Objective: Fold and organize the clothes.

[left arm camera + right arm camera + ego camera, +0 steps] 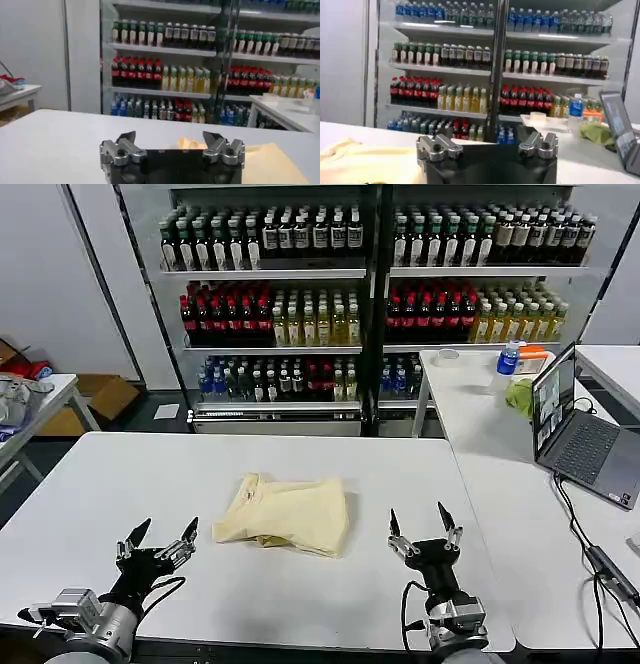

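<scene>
Left gripper (pixel 160 540) and right gripper (pixel 422 522) are hovering spread, flanking the folded T-shirt (pixel 290 515) lying on the table (pixel 100 484); no writing legible.

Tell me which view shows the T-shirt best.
The head view: the whole folded T-shirt lies on the white table between both open grippers. The left wrist view catches one edge; the right wrist view one corner.

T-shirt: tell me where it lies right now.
In the head view the T-shirt lies folded mid-table, between the open left end effector and open right end effector, touching neither.
</scene>
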You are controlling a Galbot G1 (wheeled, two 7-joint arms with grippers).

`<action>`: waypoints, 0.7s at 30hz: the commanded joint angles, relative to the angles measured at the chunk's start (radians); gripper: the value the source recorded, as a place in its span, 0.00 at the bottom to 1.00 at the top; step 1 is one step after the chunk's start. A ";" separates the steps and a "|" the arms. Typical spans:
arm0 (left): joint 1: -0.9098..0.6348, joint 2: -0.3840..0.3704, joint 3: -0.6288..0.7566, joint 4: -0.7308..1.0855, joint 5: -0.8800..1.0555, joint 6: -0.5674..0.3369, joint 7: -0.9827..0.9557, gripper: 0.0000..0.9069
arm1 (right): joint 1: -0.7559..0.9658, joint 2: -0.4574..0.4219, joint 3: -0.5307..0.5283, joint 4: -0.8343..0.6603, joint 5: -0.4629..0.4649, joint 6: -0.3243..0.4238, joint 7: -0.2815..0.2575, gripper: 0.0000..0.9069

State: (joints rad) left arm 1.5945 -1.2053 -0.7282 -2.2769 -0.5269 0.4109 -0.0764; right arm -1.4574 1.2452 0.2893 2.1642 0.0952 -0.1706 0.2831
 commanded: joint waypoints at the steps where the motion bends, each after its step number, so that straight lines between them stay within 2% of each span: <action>1: 0.003 0.002 -0.008 -0.001 0.000 0.000 0.005 1.00 | -0.045 -0.005 0.006 0.037 -0.016 0.013 -0.002 1.00; 12: 0.027 0.008 -0.032 -0.006 -0.001 -0.004 0.008 1.00 | -0.059 -0.023 0.016 0.059 -0.024 0.023 -0.004 1.00; 21: 0.026 -0.015 -0.036 -0.019 0.025 -0.004 0.019 1.00 | -0.048 -0.017 0.010 0.054 -0.024 0.017 0.001 1.00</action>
